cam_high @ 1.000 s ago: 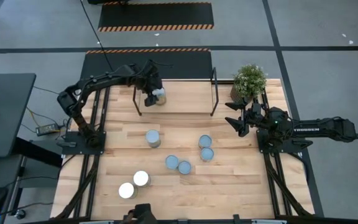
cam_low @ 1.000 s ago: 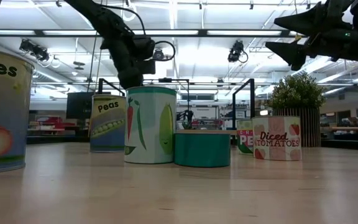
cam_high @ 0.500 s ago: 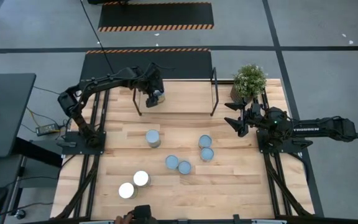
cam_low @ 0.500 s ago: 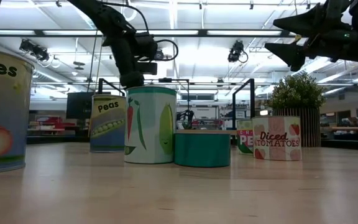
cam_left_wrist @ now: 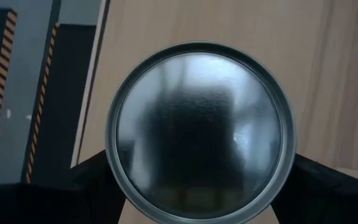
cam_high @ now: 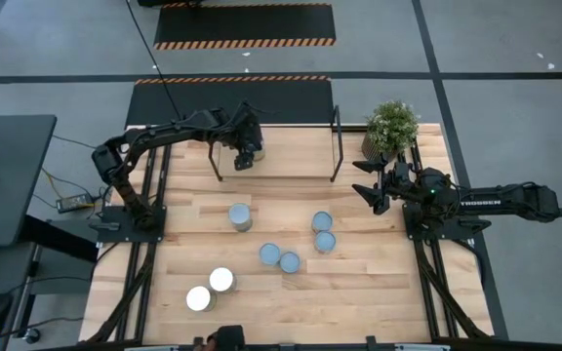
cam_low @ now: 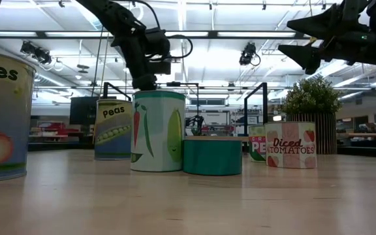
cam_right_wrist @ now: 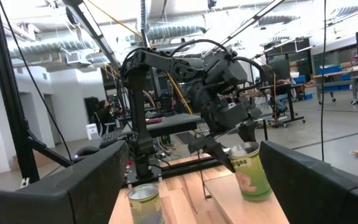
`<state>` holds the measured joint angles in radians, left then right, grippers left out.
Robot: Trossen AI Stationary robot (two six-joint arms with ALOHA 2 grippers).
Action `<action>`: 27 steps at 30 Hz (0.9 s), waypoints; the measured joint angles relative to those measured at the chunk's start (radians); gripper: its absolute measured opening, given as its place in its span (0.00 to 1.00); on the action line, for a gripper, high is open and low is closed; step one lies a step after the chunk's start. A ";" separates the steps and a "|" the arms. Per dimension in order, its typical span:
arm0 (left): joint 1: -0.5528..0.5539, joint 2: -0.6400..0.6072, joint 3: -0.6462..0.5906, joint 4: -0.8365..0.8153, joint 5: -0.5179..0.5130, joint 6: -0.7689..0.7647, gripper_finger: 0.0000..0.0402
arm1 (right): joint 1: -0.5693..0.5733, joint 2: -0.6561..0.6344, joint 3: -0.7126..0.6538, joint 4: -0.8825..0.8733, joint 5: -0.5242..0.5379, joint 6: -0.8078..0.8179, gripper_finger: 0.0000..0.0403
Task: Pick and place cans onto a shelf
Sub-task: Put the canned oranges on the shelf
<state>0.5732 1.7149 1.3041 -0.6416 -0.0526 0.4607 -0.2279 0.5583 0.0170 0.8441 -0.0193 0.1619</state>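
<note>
While gripped over shelf (cam_high: 281, 161), can (cam_left_wrist: 199, 132) near left edge.

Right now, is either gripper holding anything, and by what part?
The left gripper holds a can by its sides, over the shelf; its fingers flank the round top. The right gripper is open and empty near the plant.

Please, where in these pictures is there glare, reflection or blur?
Left wrist view: the round silvery metal can top mirrors a dark shape and fills the middle of the frame. Low view: bright ceiling lights behind; the near peaches-labelled can is cut by the edge. Right wrist view: the background is overexposed, and its own dark fingers look soft.
</note>
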 joint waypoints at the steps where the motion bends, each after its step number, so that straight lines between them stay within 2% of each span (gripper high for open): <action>1: 0.000 0.000 0.000 -0.003 0.000 -0.001 0.79 | 0.000 0.000 0.000 0.000 0.000 0.000 0.93; 18: -0.006 0.000 0.000 -0.010 0.009 -0.006 0.79 | 0.000 0.000 0.000 0.000 0.000 0.000 0.93; 24: -0.009 0.000 0.000 -0.012 0.009 -0.090 0.79 | 0.000 0.000 0.000 0.000 0.000 0.000 0.93; 27: -0.017 0.000 0.000 -0.012 0.009 -0.085 0.79 | 0.000 0.000 0.000 0.000 0.000 0.000 0.93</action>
<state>0.5563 1.7149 1.3041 -0.6540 -0.0436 0.3757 -0.2279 0.5583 0.0170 0.8440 -0.0193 0.1619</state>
